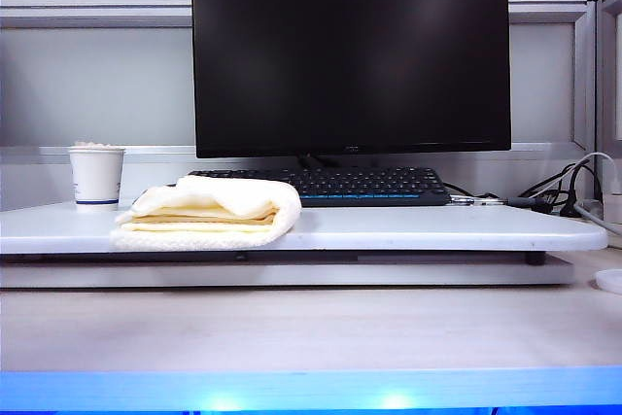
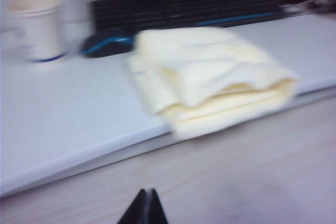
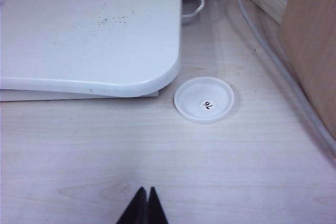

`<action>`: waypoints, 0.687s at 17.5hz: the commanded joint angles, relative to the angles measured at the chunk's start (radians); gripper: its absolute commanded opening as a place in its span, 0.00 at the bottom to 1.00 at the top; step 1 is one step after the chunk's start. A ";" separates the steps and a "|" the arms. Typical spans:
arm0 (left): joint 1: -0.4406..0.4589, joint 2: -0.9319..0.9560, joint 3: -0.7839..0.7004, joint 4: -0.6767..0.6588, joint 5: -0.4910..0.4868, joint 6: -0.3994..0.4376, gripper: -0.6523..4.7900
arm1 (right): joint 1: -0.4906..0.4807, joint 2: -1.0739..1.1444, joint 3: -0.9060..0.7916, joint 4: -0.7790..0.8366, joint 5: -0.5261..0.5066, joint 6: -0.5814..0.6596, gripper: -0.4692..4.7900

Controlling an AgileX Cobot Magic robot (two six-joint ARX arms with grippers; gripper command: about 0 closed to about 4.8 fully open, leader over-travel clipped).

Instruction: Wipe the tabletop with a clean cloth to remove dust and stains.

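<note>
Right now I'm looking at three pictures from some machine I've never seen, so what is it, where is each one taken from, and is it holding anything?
It is a two-armed robot at a desk. The wide picture comes from a fixed camera facing the glossy white tabletop board; neither arm shows there. On the board lie a folded pale-yellow fluffy cloth, a white paper cup, a black keyboard and a black monitor. The other two come from cameras on each wrist. The left claw looks toward the cloth; the right claw hangs over the wooden desk by a small white round lid. Both are shut and hold nothing.
</note>
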 commanded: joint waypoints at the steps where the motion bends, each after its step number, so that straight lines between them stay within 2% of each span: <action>1: 0.001 0.001 0.000 -0.011 0.182 -0.008 0.11 | 0.000 -0.003 -0.001 0.007 -0.038 0.002 0.08; 4: 0.001 0.001 0.000 -0.010 0.302 -0.057 0.11 | 0.001 -0.003 0.002 0.108 -0.137 0.087 0.08; 6: 0.001 0.001 0.000 -0.010 0.309 -0.060 0.11 | 0.002 -0.003 0.021 0.216 -0.197 0.153 0.08; 7: 0.001 0.001 0.000 -0.010 0.308 -0.060 0.11 | 0.002 -0.003 0.044 0.214 -0.212 0.159 0.13; 9: 0.001 0.001 0.000 -0.010 0.309 -0.060 0.11 | 0.003 0.020 0.113 0.206 -0.243 0.232 0.48; 11: 0.001 0.001 0.000 -0.010 0.308 -0.060 0.11 | 0.003 0.084 0.175 0.211 -0.320 0.264 0.54; 12: 0.001 0.001 0.000 -0.010 0.309 -0.060 0.11 | 0.004 0.145 0.220 0.221 -0.352 0.270 0.66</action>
